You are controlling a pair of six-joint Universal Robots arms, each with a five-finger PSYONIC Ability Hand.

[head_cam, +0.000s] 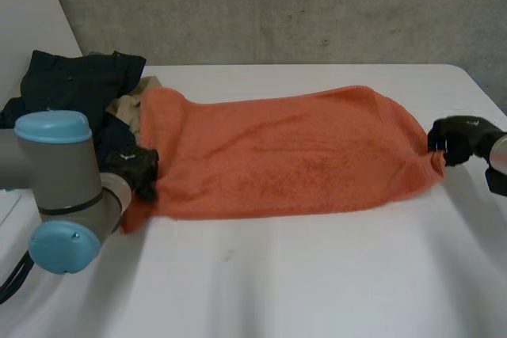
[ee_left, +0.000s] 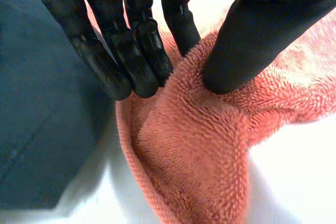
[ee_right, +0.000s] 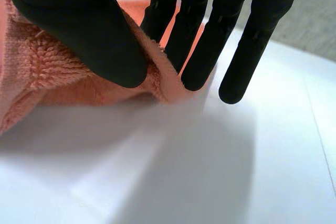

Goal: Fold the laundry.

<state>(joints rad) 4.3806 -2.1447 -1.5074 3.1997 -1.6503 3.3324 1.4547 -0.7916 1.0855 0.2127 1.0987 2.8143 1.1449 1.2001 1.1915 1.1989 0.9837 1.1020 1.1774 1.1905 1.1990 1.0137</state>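
An orange towel (head_cam: 285, 156) lies stretched across the middle of the white table (head_cam: 317, 275), folded over on itself. My left hand (head_cam: 136, 167) holds its left end: in the left wrist view the thumb (ee_left: 252, 40) presses the terry cloth (ee_left: 199, 150) against the fingers (ee_left: 136, 56). My right hand (head_cam: 455, 138) grips the towel's right end; in the right wrist view its thumb (ee_right: 89, 35) and fingers (ee_right: 199, 45) pinch the towel's edge (ee_right: 58, 72) just above the table.
A heap of dark clothes (head_cam: 71, 85) with a tan piece (head_cam: 131, 104) lies at the table's back left, right behind the towel's left end. A dark garment (ee_left: 42, 129) lies beside my left hand. A concrete wall (head_cam: 277, 5) stands behind the table.
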